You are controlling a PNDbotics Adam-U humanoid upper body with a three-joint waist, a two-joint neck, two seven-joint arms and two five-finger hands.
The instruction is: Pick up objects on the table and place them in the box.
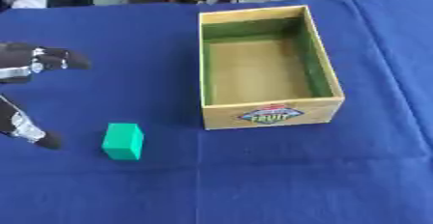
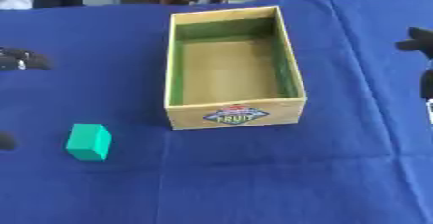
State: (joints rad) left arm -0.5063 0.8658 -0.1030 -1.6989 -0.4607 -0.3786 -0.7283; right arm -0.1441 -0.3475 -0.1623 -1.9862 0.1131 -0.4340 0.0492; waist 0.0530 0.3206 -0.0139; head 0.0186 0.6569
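Head stereo pair, downward over table (image 1: 253,189)

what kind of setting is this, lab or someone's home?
Probably a lab or demo room, not a home. A table under a blue cloth holds only staged props: an empty wooden box and a green block. Clutter and equipment stand behind the far edge.

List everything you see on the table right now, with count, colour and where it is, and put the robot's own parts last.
block: one, green, on the cloth near the left, in front of the box's left corner.
box: one, wooden with green inner walls, centre, nothing visible inside, label on its near side.
tablecloth: one, blue, covering the table.
left hand: one, black and silver, left edge, spread above the block's side.
right hand: one, black, right edge, barely in view.
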